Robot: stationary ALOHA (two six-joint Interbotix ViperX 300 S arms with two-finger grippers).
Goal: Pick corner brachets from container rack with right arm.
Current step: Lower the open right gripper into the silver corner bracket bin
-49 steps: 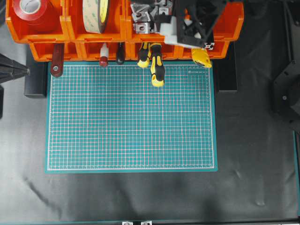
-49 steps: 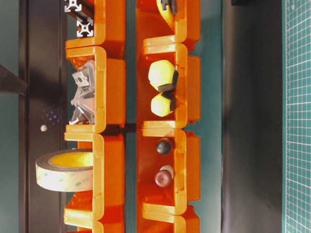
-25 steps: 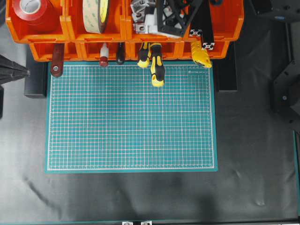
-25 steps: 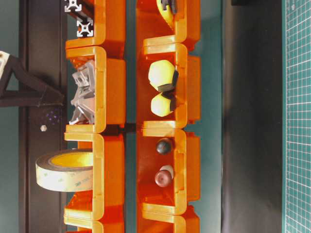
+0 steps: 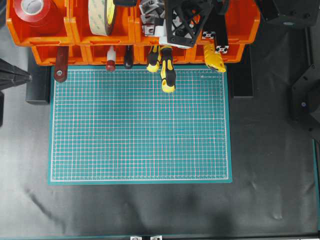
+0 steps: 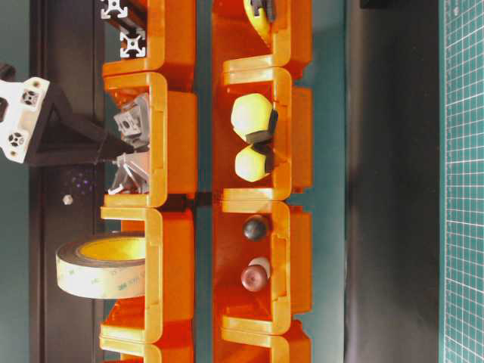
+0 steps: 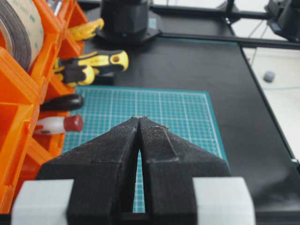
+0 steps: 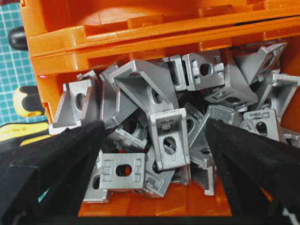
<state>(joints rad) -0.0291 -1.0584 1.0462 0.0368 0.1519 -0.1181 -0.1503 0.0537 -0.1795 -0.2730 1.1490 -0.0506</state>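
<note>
Silver-grey corner brachets lie piled in one bin of the orange container rack. My right gripper is open, its black fingers standing wide on either side of the pile without closing on any piece. From above, its lattice frame covers most of that bin and only a few brachets show. At table level its finger reaches down to the brachets. My left gripper is shut and holds nothing, beside the rack over the black tabletop left of the mat.
A red tape roll and a wide beige tape roll sit in bins to the left. Yellow-black screwdrivers stick out of the lower row onto the green mat. Black profiles lie in the bin to the right.
The right gripper has swung left from the profile bin and dropped down over the brachets bin, its jaws staying open. The left arm has not moved.
</note>
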